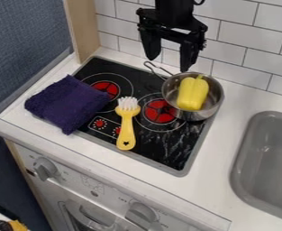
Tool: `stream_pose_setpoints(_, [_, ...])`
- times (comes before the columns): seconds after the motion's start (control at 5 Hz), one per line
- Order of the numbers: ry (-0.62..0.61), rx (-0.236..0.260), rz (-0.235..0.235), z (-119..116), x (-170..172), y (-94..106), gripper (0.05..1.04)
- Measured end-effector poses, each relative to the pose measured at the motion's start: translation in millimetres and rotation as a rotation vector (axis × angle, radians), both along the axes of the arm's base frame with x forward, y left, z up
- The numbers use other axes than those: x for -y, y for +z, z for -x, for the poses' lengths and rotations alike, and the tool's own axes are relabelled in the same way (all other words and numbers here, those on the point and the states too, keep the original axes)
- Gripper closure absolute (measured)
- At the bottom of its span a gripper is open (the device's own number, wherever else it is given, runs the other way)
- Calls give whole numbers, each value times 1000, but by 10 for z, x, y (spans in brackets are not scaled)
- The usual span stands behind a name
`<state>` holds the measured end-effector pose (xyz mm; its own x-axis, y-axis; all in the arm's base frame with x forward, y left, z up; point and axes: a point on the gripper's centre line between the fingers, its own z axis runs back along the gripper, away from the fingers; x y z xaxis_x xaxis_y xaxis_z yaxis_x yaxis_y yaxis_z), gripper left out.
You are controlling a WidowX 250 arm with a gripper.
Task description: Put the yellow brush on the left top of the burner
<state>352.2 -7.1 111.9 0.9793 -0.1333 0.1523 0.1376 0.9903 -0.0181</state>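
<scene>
The black gripper [168, 64] hangs above the back of the black cooktop [167, 155], its jaws apart. The yellow brush [126, 131] lies on the cooktop, its white bristles between the two red burners [160, 112]. A purple cloth [66, 103] overlaps the cooktop's left edge and the white counter [218, 162]. At the back right, a metal pot [197, 115] holds a yellow lobed object [192, 93]. A gray sink [269, 158] sits farther right.

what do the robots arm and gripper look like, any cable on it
The arm is matte-looking black. The gripper is black too, with a wide, angular body and two chunky fingers that narrow towards their tips. A short bit of thin dark cable curves beside the arm at the top edge. I can't make out any markings.
</scene>
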Motion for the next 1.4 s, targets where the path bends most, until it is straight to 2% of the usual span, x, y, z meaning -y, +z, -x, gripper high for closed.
stream_pose_setpoints(0.2, [9, -31, 4, 28, 4, -101, 82])
stream_pose_setpoints(0.4, [76, -54, -5, 269, -99, -180, 82])
stream_pose_setpoints(0.6, [161, -34, -12, 479, -195, -120, 82])
stream_pose_setpoints(0.8, [263, -68, -26, 654, -268, -294, 82])
stream_pose_setpoints(1.0, [361, -107, -20, 640, -274, -537, 82])
stream_pose_setpoints(1.4, [482, -161, -60, 621, -396, -888, 82])
